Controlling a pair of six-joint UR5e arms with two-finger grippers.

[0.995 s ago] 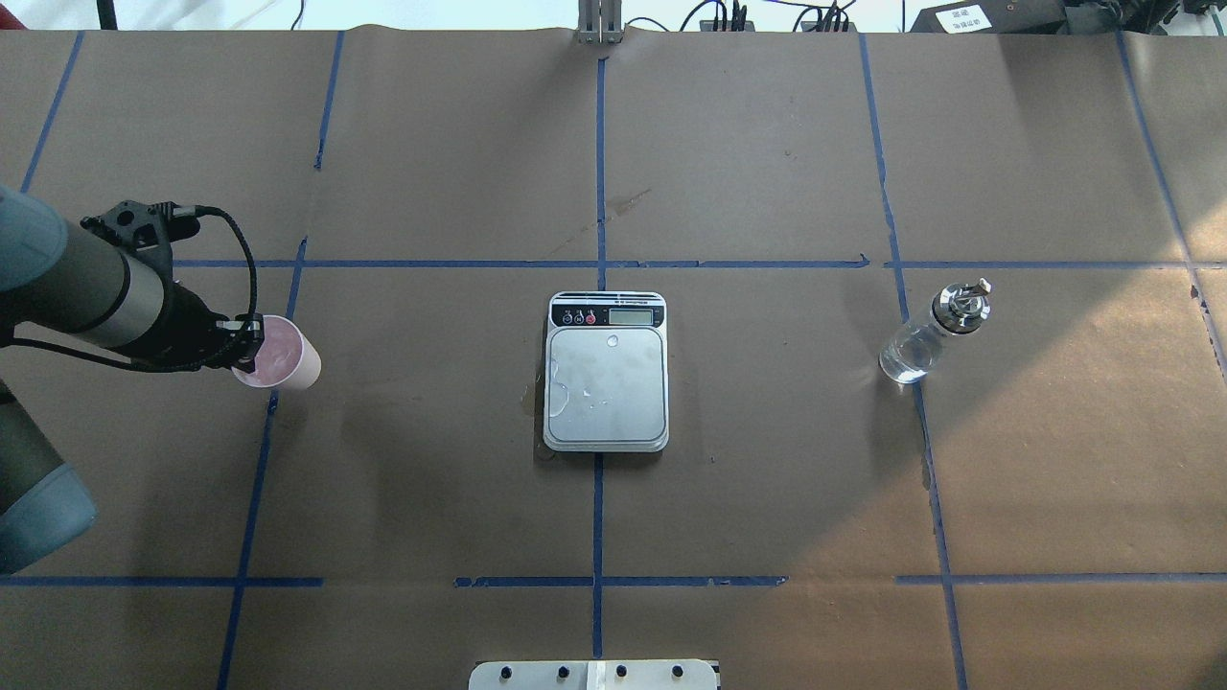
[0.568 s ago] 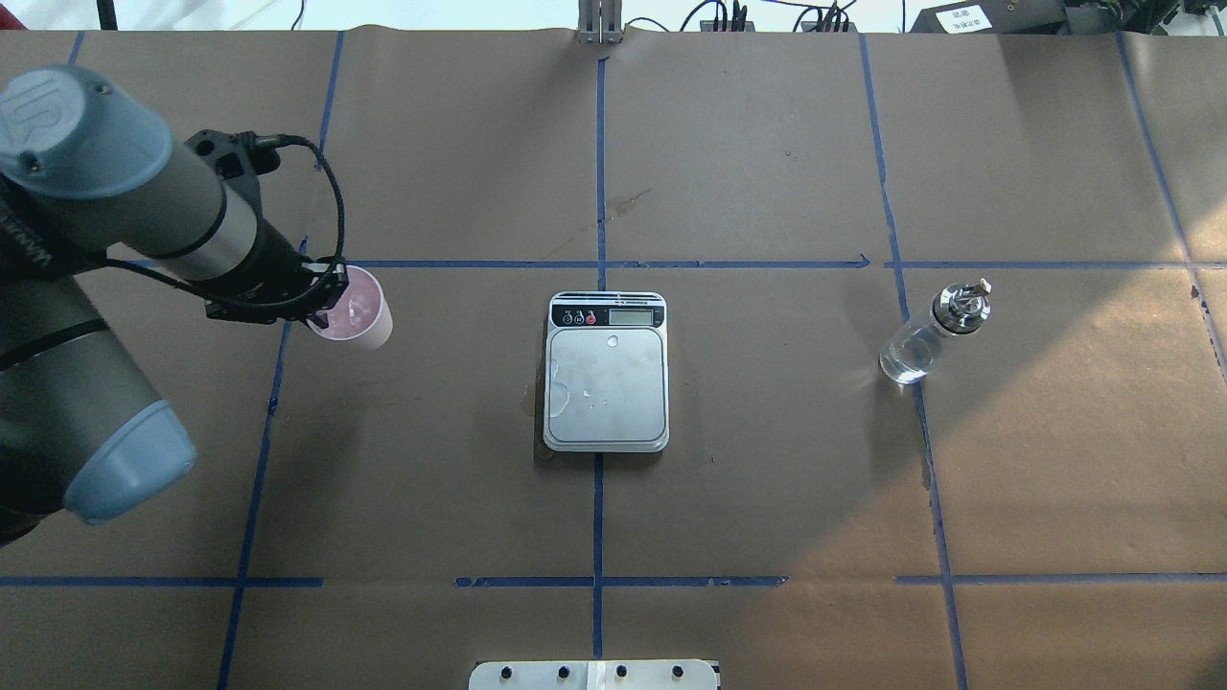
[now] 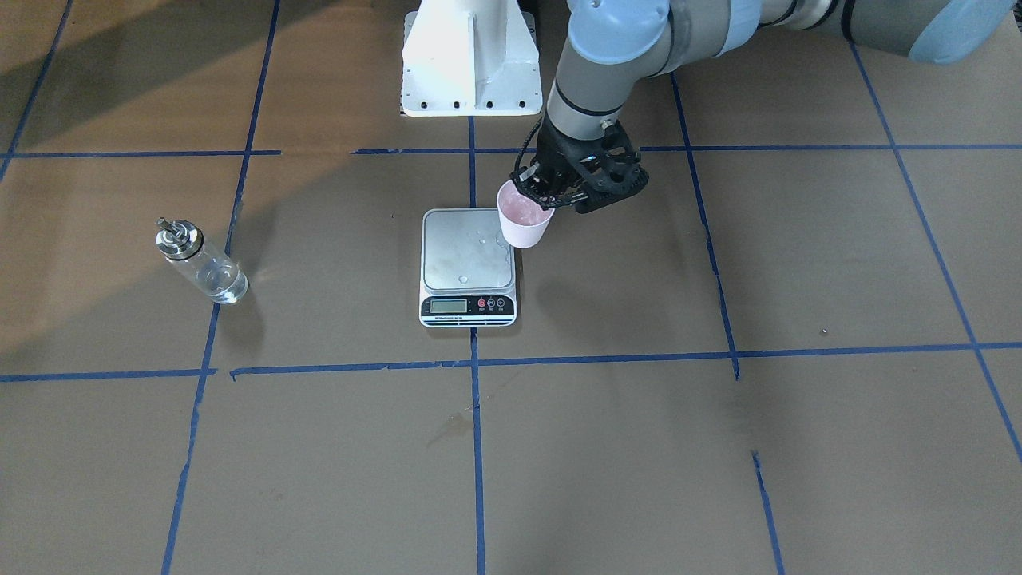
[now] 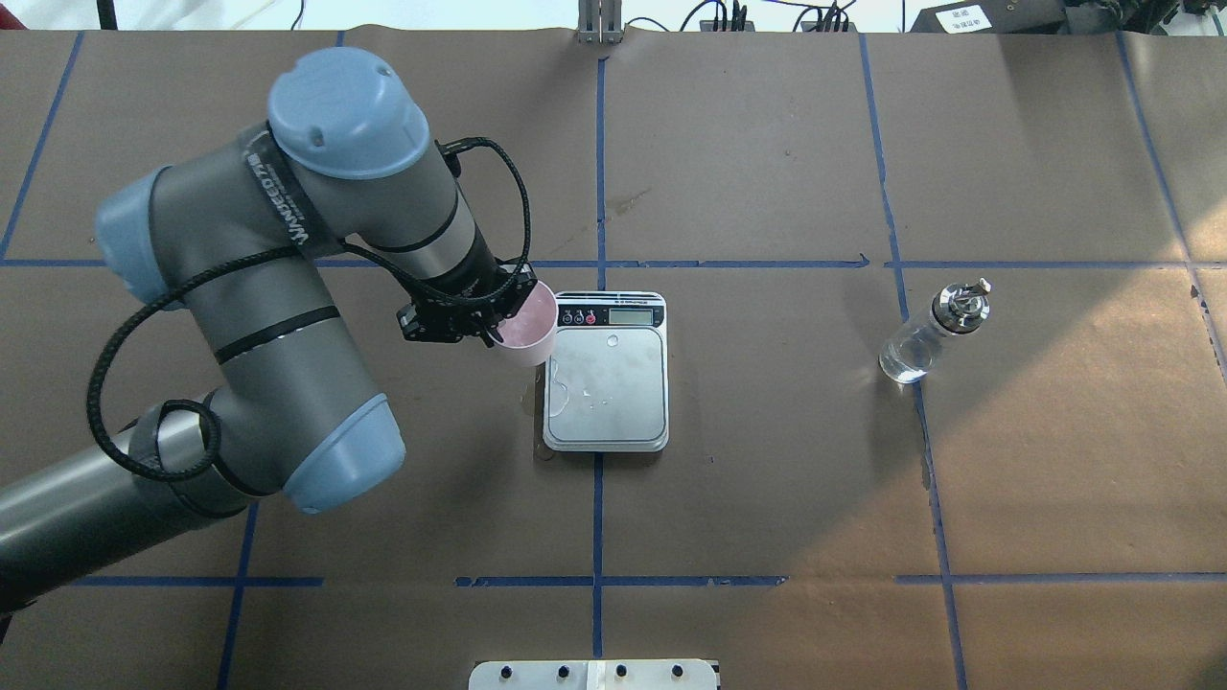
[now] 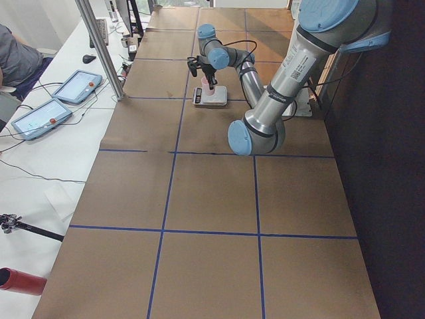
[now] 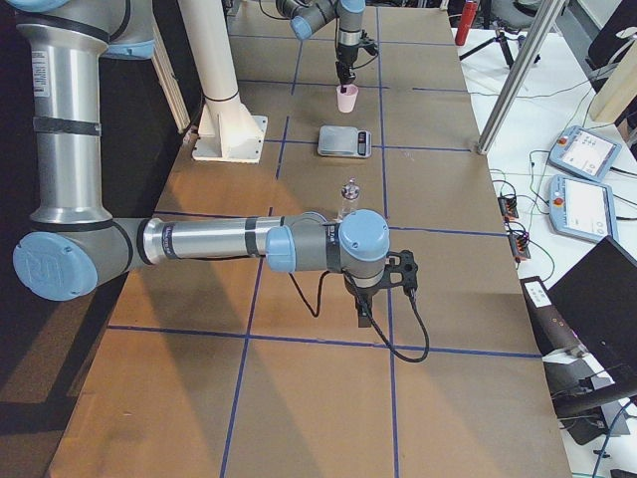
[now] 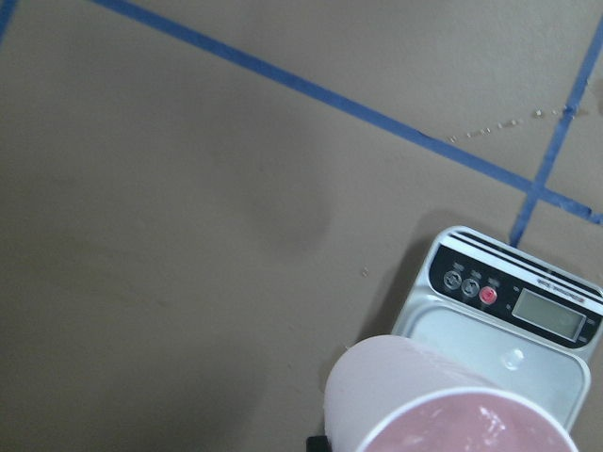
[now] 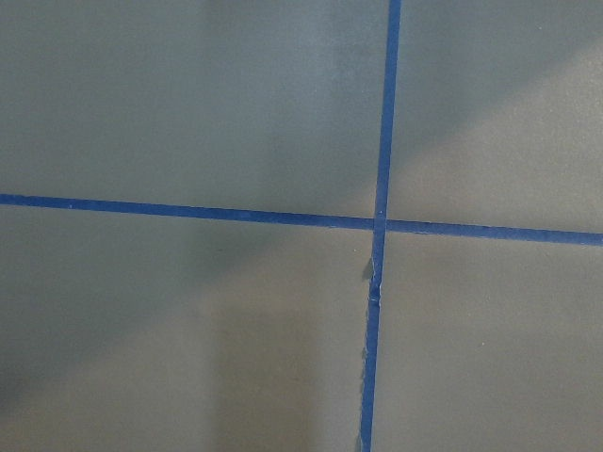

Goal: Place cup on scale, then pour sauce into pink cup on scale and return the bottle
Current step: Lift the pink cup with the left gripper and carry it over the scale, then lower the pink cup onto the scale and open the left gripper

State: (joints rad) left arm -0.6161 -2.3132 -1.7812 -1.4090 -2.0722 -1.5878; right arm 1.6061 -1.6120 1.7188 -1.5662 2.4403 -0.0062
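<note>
My left gripper is shut on the rim of the pale-pink cup and holds it upright in the air, by the scale's far left corner. The cup also shows in the front view and the left wrist view. The scale lies flat at the table's middle, its steel platform bare but for a few drops. The glass bottle with a metal spout stands far to the right, untouched. My right gripper hangs over bare table, wide open.
The white arm mount stands at the robot's edge of the table. Blue tape lines cross the brown paper. A side table with tablets and a seated person lie beyond the far edge.
My left arm has carried the pink cup rightward from the table's far left to the scale's left edge. The bottle and scale have not moved.
</note>
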